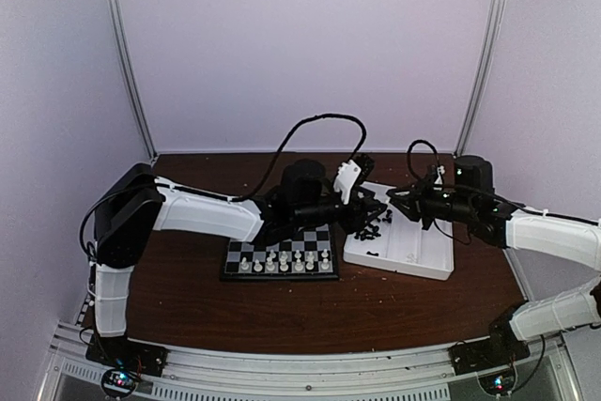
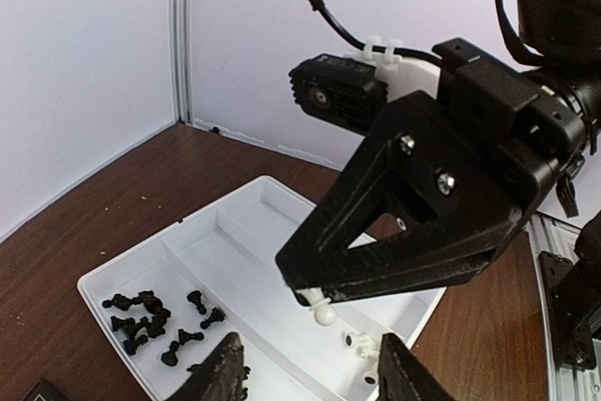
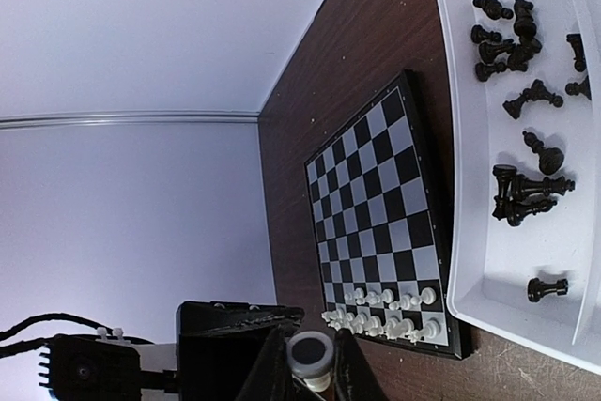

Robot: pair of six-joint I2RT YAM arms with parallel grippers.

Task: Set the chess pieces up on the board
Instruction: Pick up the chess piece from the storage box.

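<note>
**What the views keep back**

From above, the left arm (image 1: 207,213) covers the far rows of the board (image 1: 231,253), and the black pieces (image 1: 371,227) in the tray (image 1: 413,246) are too small to name. The left pincer (image 2: 315,375) has its base cut off by the bottom edge. The right pincer (image 3: 311,384) hides most of its white piece (image 3: 310,352), so its kind is unclear.

One board (image 3: 376,185) lies on the table (image 1: 282,316), with one white divided tray (image 3: 449,185) just beside the board. On the board stand two short rows of white chess pieces (image 3: 385,312), roughly a dozen, too crowded for an exact count. In the tray beside the board lie about fifteen black chess pieces (image 3: 512,35), some heaped together, and at least two loose white pieces (image 2: 366,349). One single white chess piece (image 2: 321,309) sits pinched in the right hand (image 2: 308,286). There are two hands, counting the left hand (image 2: 312,377).
</note>
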